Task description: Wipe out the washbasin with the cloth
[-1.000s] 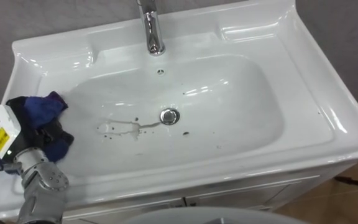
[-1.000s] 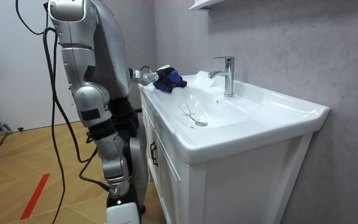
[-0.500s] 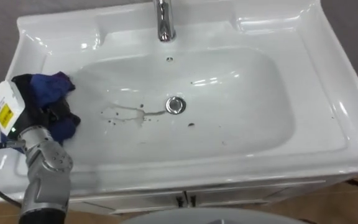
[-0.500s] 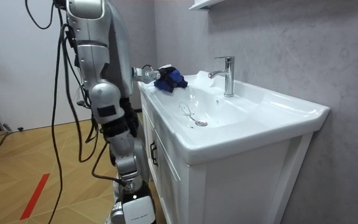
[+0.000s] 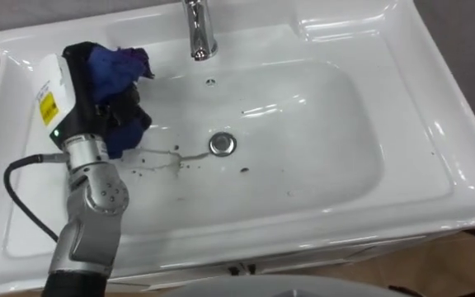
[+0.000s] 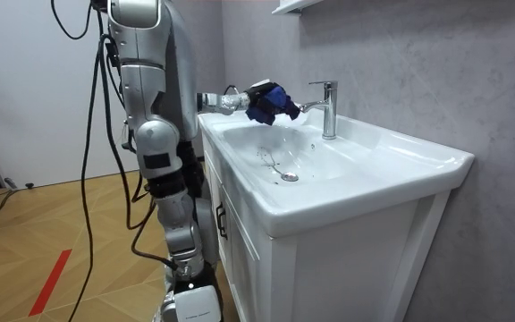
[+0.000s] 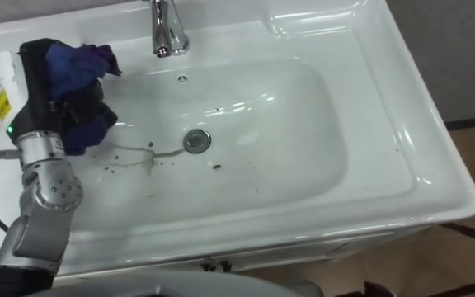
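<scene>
Silver-grey humanoid wearing a black left robot hand (image 5: 79, 95)
Rounded metallic forearm segments are gleaming, a white tag with a yellow label is sitting behind the hand, a green light is glowing beside it, and black cables are trailing from wrist and shoulders.

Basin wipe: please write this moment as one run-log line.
left hand: shut on blue cloth | cloth: held above basin | stains by drain: unwiped
</scene>
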